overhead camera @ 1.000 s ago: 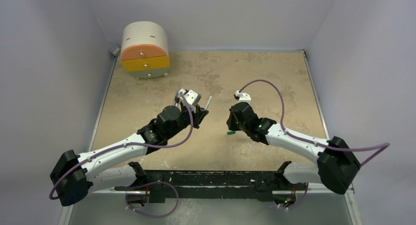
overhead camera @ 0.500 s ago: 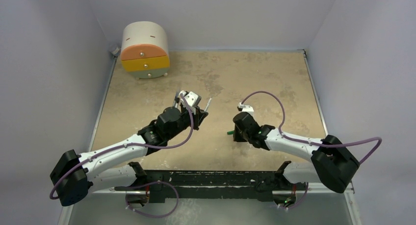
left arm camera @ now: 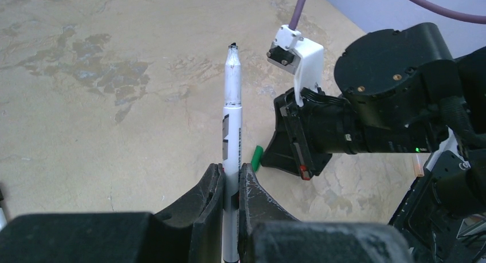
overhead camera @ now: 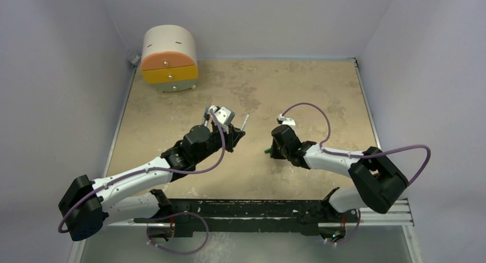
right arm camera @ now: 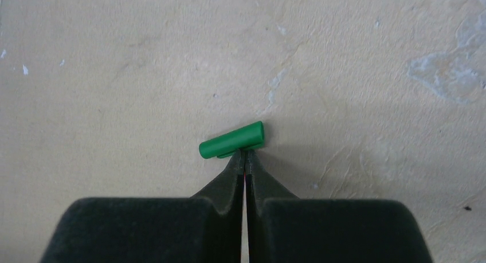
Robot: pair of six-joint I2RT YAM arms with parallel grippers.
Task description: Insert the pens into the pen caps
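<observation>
My left gripper (overhead camera: 234, 131) is shut on a white pen (left arm camera: 231, 137). The pen sticks out forward with its dark tip (left arm camera: 232, 46) bare, and it also shows in the top view (overhead camera: 244, 122). My right gripper (right arm camera: 245, 155) is shut, its fingertips pinching the clip of a small green pen cap (right arm camera: 232, 140) just above the table. The cap lies crosswise to the fingers. It also shows in the top view (overhead camera: 267, 151) and in the left wrist view (left arm camera: 256, 158), a short way right of the pen. Another pen shows in part beside my left gripper.
A round white drawer unit with orange and yellow fronts (overhead camera: 169, 59) stands at the back left. Pale walls enclose the beige table (overhead camera: 298, 85) on three sides. A black rail (overhead camera: 246, 208) runs along the near edge.
My right arm has swung in, its elbow moving left, and the gripper has come down to the green cap. The left gripper and pen have barely moved.
</observation>
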